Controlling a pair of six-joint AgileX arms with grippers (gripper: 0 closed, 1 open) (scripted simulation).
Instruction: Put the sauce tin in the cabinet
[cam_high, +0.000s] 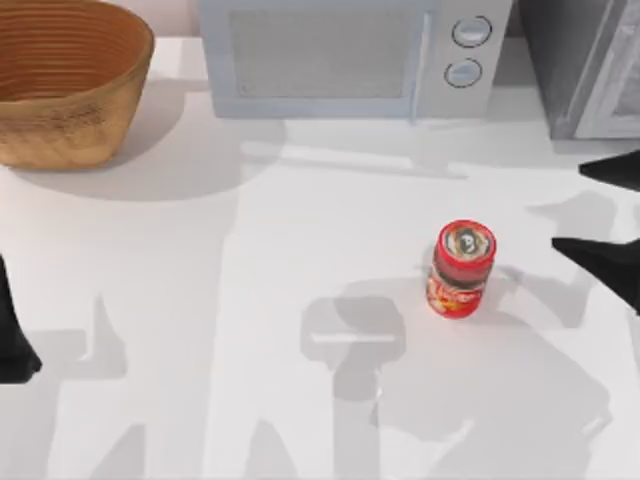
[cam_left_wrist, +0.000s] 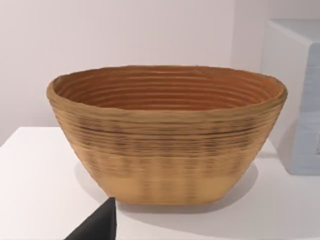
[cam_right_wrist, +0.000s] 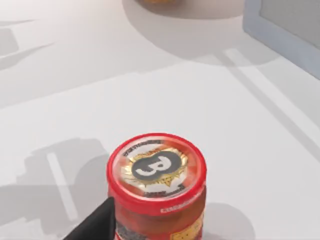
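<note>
The sauce tin (cam_high: 462, 268) stands upright on the white table, right of centre; it is a small red can with a silvery round top. My right gripper (cam_high: 570, 207) is open at the table's right edge, just right of the tin, with nothing between its fingers. In the right wrist view the tin (cam_right_wrist: 156, 185) is close below the camera, and one dark fingertip (cam_right_wrist: 95, 226) shows beside it. The cabinet (cam_high: 590, 70) stands at the back right, dark grey with a lighter door panel. My left gripper (cam_high: 14, 345) is parked at the left edge.
A woven basket (cam_high: 60, 80) sits at the back left, and the left wrist view faces this basket (cam_left_wrist: 167, 135). A white microwave (cam_high: 345, 55) with two round knobs stands at the back centre, between basket and cabinet. Bare table lies around the tin.
</note>
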